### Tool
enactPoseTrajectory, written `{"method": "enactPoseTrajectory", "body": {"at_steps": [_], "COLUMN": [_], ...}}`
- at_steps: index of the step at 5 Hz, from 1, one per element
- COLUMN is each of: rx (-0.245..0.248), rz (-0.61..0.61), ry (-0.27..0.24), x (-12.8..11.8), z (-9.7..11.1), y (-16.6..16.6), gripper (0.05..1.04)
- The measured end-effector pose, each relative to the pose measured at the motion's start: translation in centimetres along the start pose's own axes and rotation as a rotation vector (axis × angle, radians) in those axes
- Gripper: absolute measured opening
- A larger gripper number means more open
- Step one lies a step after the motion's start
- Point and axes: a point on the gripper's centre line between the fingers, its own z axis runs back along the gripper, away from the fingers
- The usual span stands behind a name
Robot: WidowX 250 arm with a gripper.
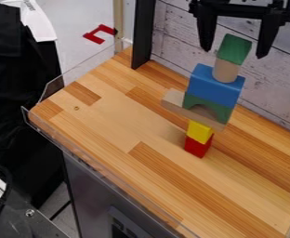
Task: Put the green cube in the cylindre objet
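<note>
We see the pincer (233,53) released, fingers spread wide, one each side of the green cube (235,48) atop the cylinder (226,72); we see gaps both sides.

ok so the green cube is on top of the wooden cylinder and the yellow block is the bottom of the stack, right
No, the camera view shows the red block at the bottom, under the yellow block; the green cube is on the wooden cylinder.
</note>
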Motion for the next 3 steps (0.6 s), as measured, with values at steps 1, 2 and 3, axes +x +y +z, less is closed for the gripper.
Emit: {"method": "enactPoseTrajectory", "body": {"at_steps": [1, 2, 3], "rx": [-0.027, -0.067, -0.107], "rz": [0.01, 0.029, 0.077], "ry": [-0.055, -0.124, -0.166], "x": [0.4, 0.9, 0.8], "z": [2.5, 6.3, 8.3], "y": [-0.2, 0.4, 2.6], "gripper": [0.999, 0.999, 0.999]}}
